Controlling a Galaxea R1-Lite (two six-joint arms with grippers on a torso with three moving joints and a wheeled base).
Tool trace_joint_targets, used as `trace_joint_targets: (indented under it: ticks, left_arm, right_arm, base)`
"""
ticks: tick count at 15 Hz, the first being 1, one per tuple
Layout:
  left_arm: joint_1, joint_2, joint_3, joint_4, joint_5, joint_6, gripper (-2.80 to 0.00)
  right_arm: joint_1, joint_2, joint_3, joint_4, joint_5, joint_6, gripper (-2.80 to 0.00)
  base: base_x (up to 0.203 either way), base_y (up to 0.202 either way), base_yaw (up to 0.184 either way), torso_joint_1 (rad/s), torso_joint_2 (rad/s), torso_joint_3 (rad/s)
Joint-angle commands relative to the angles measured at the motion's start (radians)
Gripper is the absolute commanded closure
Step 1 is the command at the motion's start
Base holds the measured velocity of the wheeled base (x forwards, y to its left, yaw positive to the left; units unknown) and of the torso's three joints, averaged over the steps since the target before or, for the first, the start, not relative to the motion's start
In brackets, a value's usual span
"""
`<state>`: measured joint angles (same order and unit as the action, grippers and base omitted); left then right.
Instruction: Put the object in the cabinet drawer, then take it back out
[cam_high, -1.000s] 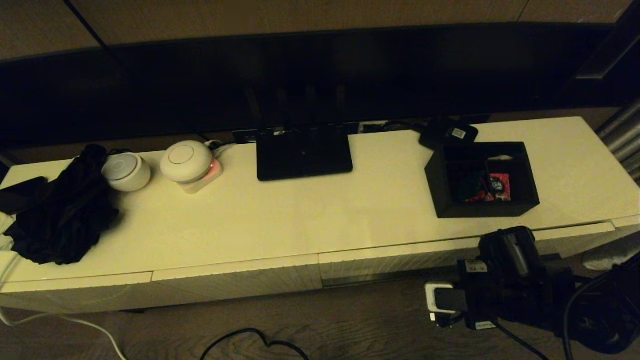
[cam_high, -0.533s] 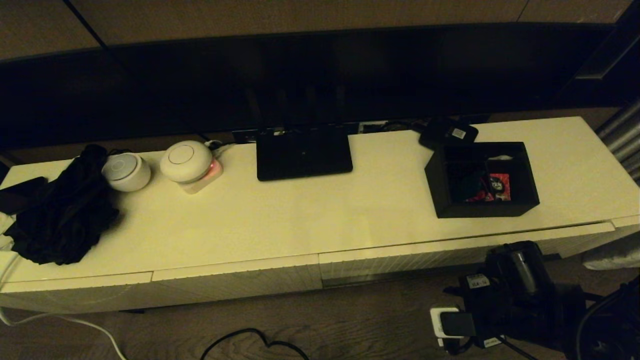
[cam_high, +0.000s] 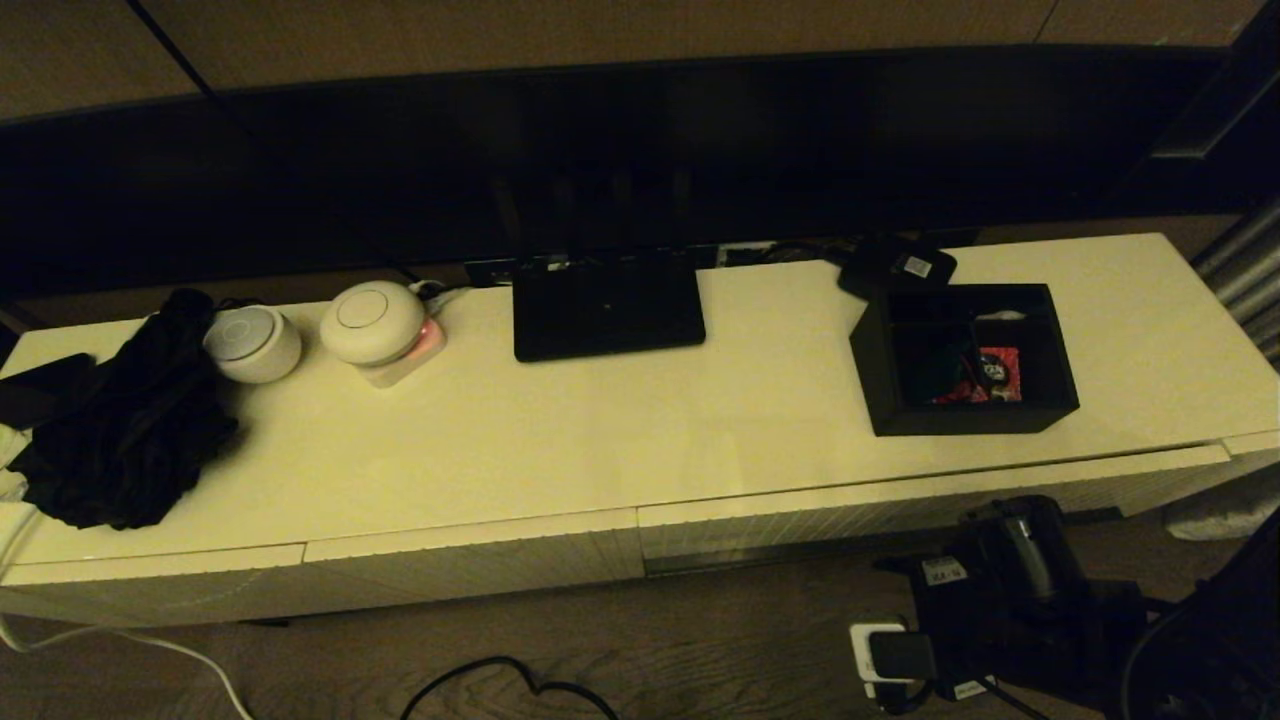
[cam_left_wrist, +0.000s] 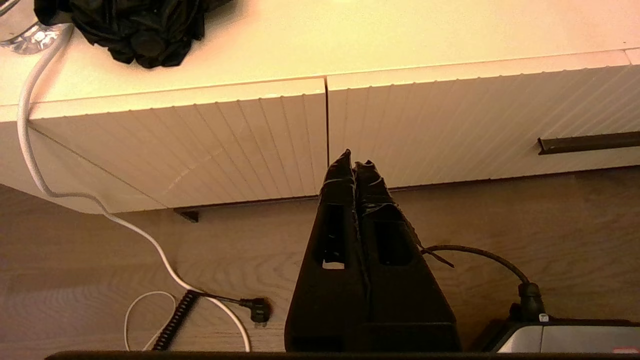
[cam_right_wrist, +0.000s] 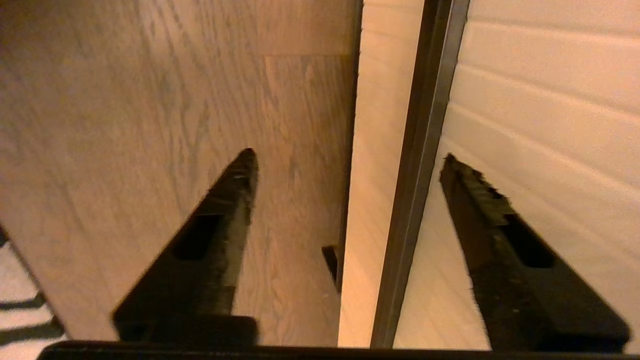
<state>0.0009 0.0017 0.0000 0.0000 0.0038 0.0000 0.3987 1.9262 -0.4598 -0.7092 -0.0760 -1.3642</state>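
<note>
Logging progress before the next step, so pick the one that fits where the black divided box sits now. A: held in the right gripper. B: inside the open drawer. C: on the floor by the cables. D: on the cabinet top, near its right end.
D: the black divided box rests on the cabinet top near its right end, apart from the right gripper below the cabinet's front edge.

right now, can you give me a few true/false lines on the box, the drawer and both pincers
1. The box sits on the cabinet top. True.
2. The right pincer is shut on the box. False: it is open and empty, low in front of the drawer, with the drawer's dark handle strip between its fingers.
3. The left pincer is shut. True.
4. The box is empty. False: red packets lie in it.
5. The router is inside the drawer. False: it is on the cabinet top.
</note>
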Motion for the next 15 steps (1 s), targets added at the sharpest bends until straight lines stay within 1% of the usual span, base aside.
trace_joint_targets:
  ticks: [1,4,8,12,15]
  left_arm:
    - [0.001,0.0,0.003,0.0,0.001,0.0,0.0]
    - [0.001,0.0,0.003,0.0,0.001,0.0,0.0]
    - [0.001,0.0,0.003,0.0,0.001,0.0,0.0]
    - [0.001,0.0,0.003,0.0,0.001,0.0,0.0]
    - [0.001,-0.002,0.003,0.0,0.0,0.0,0.0]
  right_arm:
    - [-0.004,0.065,-0.022,-0.009,0.001,-0.004,-2.8]
    - [-0.009,0.103,-0.047,-0.016,0.001,-0.001,-2.8]
    - [-0.023,0.155,-0.116,-0.028,-0.001,0.002,-2.8]
    - [-0.023,0.221,-0.15,-0.085,-0.003,0.059,-2.8]
    - [-0.025,0.241,-0.163,-0.088,-0.001,0.063,-2.8]
  base:
    - [0.0,0.0,0.0,0.0,0.0,0.0]
    - [0.0,0.0,0.0,0.0,0.0,0.0]
    - [0.0,0.0,0.0,0.0,0.0,0.0]
    - [0.0,0.0,0.0,0.0,0.0,0.0]
    - [0.0,0.0,0.0,0.0,0.0,0.0]
